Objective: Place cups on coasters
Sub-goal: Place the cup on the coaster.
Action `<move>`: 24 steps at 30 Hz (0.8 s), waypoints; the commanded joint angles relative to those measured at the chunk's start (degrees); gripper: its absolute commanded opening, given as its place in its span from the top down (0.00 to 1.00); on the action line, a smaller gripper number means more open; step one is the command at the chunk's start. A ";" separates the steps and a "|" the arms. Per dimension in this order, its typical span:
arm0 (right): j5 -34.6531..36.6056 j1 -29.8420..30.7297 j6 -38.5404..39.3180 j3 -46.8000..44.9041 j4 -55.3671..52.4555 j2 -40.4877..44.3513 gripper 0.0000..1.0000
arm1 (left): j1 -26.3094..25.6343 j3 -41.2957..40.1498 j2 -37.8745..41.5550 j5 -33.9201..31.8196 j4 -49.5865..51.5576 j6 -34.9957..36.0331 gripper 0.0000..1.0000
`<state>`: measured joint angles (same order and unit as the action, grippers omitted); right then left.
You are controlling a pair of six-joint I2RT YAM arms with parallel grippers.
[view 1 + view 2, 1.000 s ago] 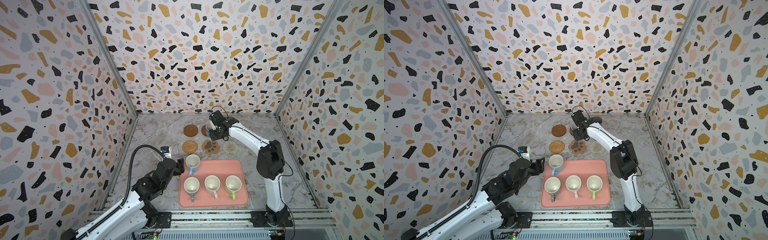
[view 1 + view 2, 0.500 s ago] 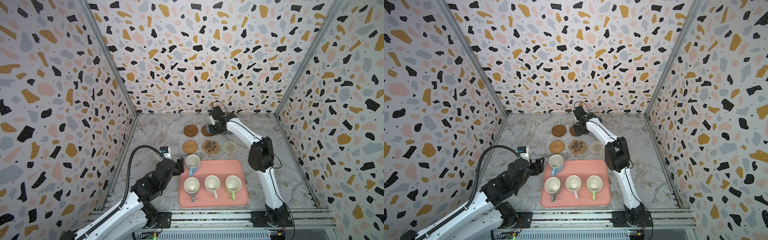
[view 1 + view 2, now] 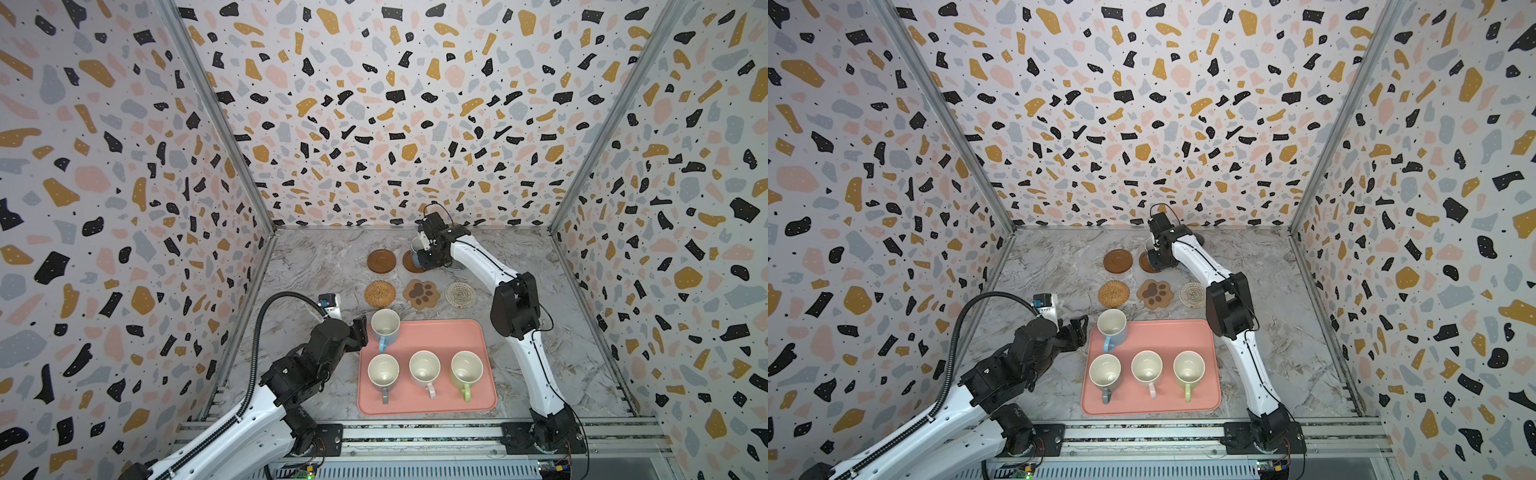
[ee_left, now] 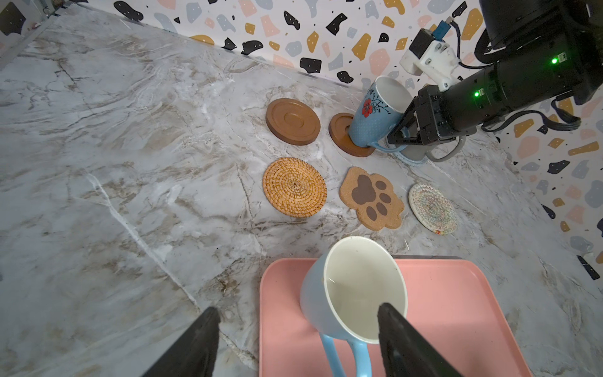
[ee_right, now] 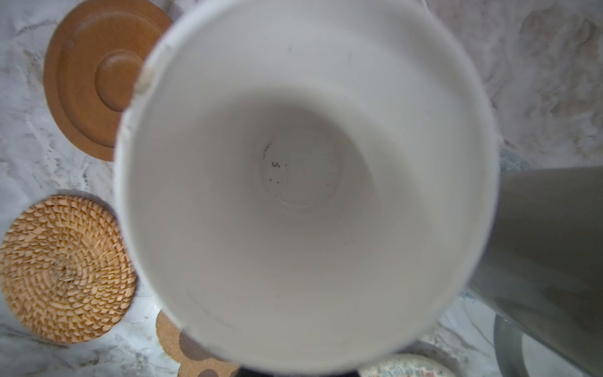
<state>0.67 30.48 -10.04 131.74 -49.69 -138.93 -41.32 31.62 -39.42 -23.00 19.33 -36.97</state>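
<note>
Flowered blue mug (image 4: 375, 114) sat tilted w/ its base on the 2nd wooden disc (image 4: 339, 130), near the table's (image 3: 316, 266) back edge. Right gripper (image 4: 399, 132) was clamped on its handle, jaws nearly together. 1st wooden disc (image 3: 381, 261) lay just beside. Next row toward the front: rattan round (image 3: 380, 293), paw coaster (image 3: 421, 293), patterned round (image 3: 460, 294). Left gripper (image 3: 360, 331) had jaws wide apart, gripping nothing, just beside the light blue mug (image 3: 385, 326) at the pink tray's (image 3: 453, 336) back-left corner. Couldn't tell if a finger touched it tbh. Grey mug (image 3: 383, 370), pink mug (image 3: 424, 366) and green mug (image 3: 466, 368) lined the tray's front edge.
</note>
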 commanded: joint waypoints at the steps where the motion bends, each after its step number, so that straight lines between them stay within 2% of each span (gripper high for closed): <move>1: -0.11 -0.16 0.73 3.87 0.40 1.59 0.85 | -0.07 -0.68 0.57 -0.55 0.01 -0.23 0.23; 24: -0.92 -0.27 1.46 6.05 1.24 -1.95 0.85 | -0.07 -0.77 1.23 -1.18 0.66 -0.10 0.22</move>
<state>0.14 30.46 -9.08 135.17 -49.25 -141.38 -41.32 31.48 -38.79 -23.11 19.49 -37.10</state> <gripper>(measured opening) 0.183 0.777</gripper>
